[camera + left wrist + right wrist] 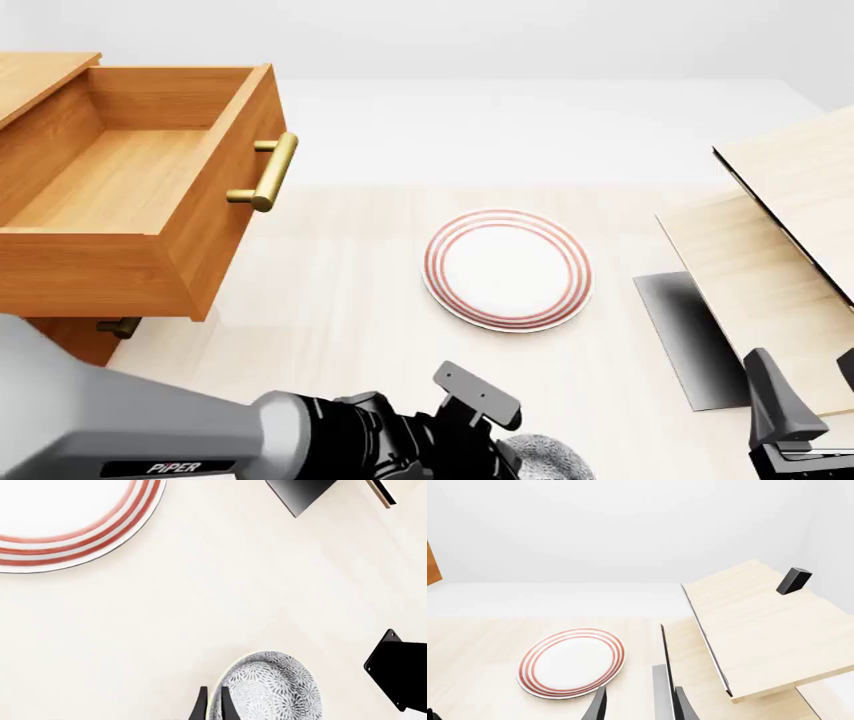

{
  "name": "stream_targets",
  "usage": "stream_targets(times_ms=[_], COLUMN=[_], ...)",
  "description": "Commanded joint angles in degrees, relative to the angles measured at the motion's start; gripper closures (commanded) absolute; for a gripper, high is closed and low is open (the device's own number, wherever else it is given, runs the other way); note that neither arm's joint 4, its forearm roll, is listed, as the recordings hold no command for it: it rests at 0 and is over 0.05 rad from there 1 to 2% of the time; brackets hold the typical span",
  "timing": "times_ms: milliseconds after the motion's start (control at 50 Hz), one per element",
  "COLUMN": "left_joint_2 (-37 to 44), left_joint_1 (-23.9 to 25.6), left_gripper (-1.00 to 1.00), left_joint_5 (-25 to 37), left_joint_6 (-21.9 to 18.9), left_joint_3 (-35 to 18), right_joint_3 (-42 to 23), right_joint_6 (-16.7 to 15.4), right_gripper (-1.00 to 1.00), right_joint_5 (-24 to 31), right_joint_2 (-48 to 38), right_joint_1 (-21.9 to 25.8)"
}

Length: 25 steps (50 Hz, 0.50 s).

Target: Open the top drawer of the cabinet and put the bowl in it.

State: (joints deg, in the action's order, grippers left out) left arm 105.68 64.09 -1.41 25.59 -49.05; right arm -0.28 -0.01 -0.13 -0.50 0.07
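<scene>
One claw closing in on the bowl, top drawer already pulled out.
My left claw (212, 705) sits at the speckled bowl (270, 687) on the table (213, 610); whether it pinches the rim I cannot tell. I'd secure the rim, lift straight, then carry up-left to the top drawer (127, 190), clearing the plate (509, 268) ahead. Right claw (637, 705) hangs spread, idle.

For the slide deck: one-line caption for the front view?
Top drawer pulled open; left gripper at the bowl, plate mid-table.
</scene>
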Motion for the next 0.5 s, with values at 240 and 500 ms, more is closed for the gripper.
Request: stream_targets(times_ms=[240, 500], left_joint_2=[-4.84, -7.19], left_joint_1=[-0.31, 0.77], left_gripper=[1.0, 1.0], left_joint_5=[0.48, 1.76], left_joint_6=[0.58, 2.57], left_joint_3=[1.37, -0.01], right_joint_3=[0.03, 0.03], right_joint_6=[-0.01, 0.01], right_gripper=[-1.0, -1.0], right_joint_5=[0.02, 0.02], right_joint_2=[0.04, 0.04], right_joint_1=[-0.01, -0.02])
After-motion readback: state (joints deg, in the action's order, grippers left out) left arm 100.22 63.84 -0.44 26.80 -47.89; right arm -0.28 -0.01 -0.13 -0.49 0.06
